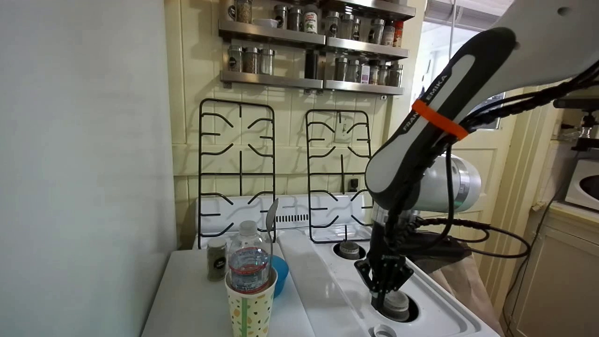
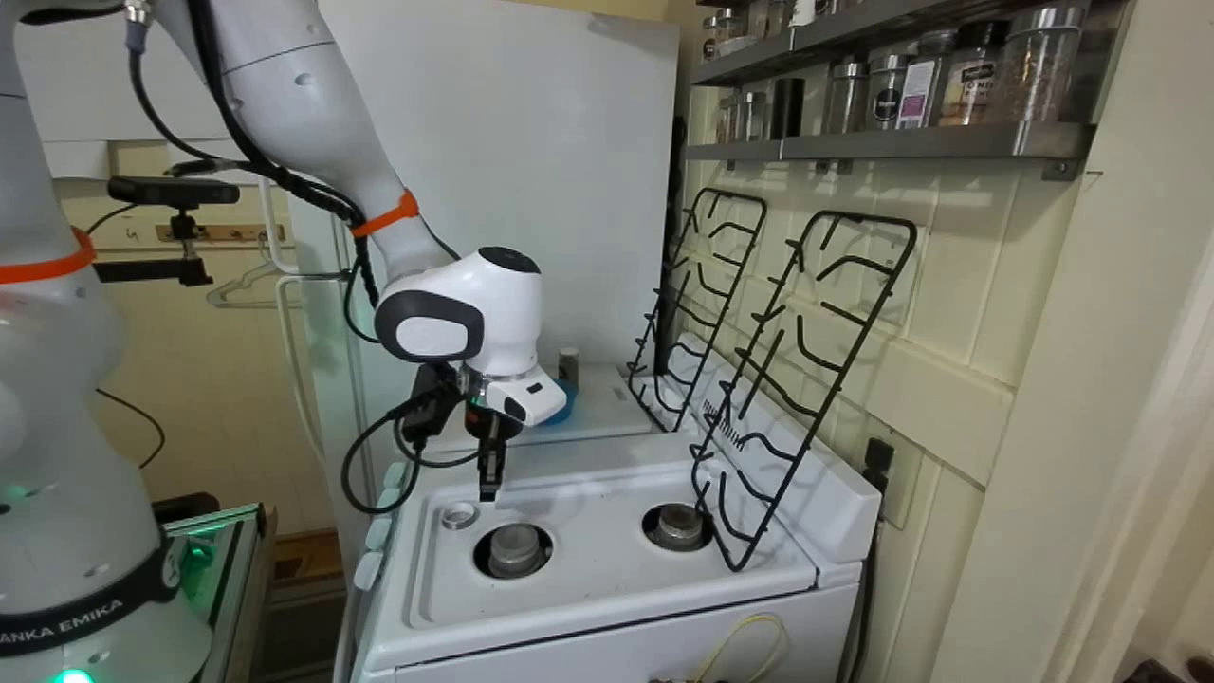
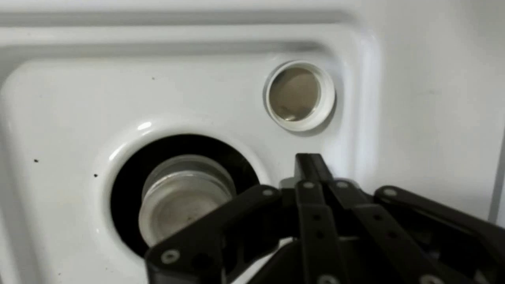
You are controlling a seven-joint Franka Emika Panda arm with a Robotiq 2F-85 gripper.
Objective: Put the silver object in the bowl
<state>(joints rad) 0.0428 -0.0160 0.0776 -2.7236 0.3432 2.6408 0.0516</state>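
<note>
The small round light-blue bowl [image 1: 281,276] stands behind the patterned paper cup in an exterior view, partly hidden; its edge also shows behind the arm [image 2: 564,402]. A small round cap [image 3: 295,94] with white rim and shiny silver-brown inside lies on the stove top, in both exterior views too [image 1: 383,332] [image 2: 459,515]. A silver spoon [image 1: 272,214] stands upright by the bottle; I cannot tell what holds its lower end, nor which is the silver object. My gripper [image 3: 309,157] points down beside the cap and front burner, fingertips together with nothing between them [image 1: 378,299] [image 2: 488,491].
A clear bottle [image 1: 249,262] stands at the paper cup [image 1: 251,311], with a spice jar [image 1: 216,260] behind on the white counter. Burners [image 1: 397,304] [image 2: 678,525] rise from the stove top. Black grates [image 1: 237,173] [image 1: 339,175] lean on the wall below spice shelves [image 1: 271,80].
</note>
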